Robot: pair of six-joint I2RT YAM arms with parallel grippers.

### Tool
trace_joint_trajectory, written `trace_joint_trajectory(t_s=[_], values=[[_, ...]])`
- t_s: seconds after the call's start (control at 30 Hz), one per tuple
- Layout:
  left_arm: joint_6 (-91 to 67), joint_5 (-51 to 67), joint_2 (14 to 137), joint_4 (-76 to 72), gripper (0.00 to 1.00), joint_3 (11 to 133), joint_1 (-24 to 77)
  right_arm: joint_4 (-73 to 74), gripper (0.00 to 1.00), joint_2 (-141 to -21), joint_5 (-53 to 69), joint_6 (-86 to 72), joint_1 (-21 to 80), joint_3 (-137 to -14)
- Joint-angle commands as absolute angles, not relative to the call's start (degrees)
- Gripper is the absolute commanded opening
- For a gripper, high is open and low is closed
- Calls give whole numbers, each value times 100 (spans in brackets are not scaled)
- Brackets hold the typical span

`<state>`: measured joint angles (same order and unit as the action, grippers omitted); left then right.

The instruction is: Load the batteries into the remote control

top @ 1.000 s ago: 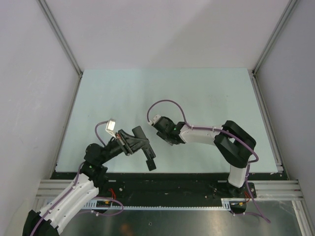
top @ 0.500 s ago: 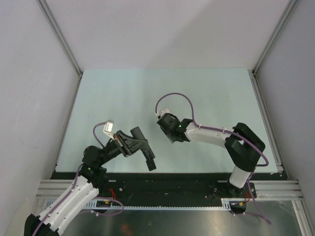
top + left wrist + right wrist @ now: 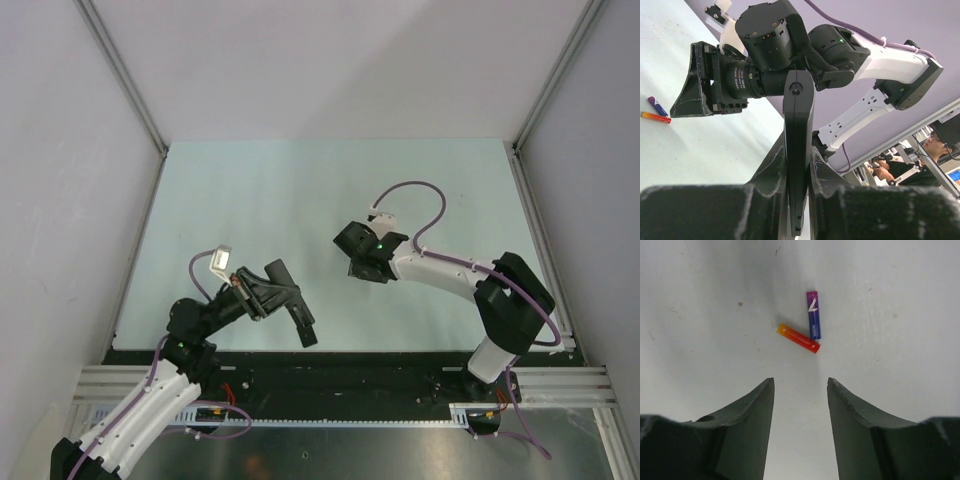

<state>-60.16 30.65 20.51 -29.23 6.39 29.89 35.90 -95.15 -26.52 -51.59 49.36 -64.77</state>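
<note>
My left gripper (image 3: 272, 293) is shut on the remote control (image 3: 301, 322), a slim black bar held edge-on above the table; in the left wrist view the remote (image 3: 799, 110) stands between the fingers (image 3: 827, 172). My right gripper (image 3: 352, 245) is open and empty, hovering over the table. In the right wrist view the red-orange battery (image 3: 798, 338) and the blue-purple battery (image 3: 813, 315) lie touching in a V just ahead of the right gripper (image 3: 800, 380). Both batteries also show in the left wrist view, blue-purple (image 3: 657, 106) and red-orange (image 3: 655, 118). In the top view they are hidden.
The pale green table (image 3: 250, 200) is walled by grey panels at the left, back and right. A black strip (image 3: 340, 365) with the arm bases runs along the near edge.
My right gripper has turned and risen a little, to a spot above the batteries. My left gripper has stayed put, still holding the remote.
</note>
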Motion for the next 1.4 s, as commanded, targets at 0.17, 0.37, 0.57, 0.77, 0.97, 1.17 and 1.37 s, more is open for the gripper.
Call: trace_joint_trajectory(t_s=[0.17, 0.37, 0.57, 0.77, 0.97, 1.17, 1.37], values=[[-6205, 3120, 1784, -3050, 0, 598, 3023, 3779, 55, -9702, -2540, -7874, 4852, -6618], [-6214, 3041, 1696, -3041, 0, 554, 3041, 3937, 55, -9966, -2408, -8156, 4816, -6618], [-6144, 2997, 1758, -3032, 0, 615, 3050, 3920, 57, -10125, -2417, -7902, 4694, -6671], [-6126, 2988, 1793, -3015, 0, 607, 3050, 3824, 61, -10283, -2320, -7568, 4518, -6724], [-6117, 2979, 1837, -3015, 0, 580, 3050, 3665, 61, -10415, -2268, -7383, 4438, -6811], [-6126, 2997, 1846, -3015, 0, 545, 3050, 3639, 62, -10538, -2250, -7304, 4570, -7066], [-6144, 3006, 1846, -3015, 0, 518, 3050, 3691, 63, -10652, -2250, -7418, 4544, -7198]])
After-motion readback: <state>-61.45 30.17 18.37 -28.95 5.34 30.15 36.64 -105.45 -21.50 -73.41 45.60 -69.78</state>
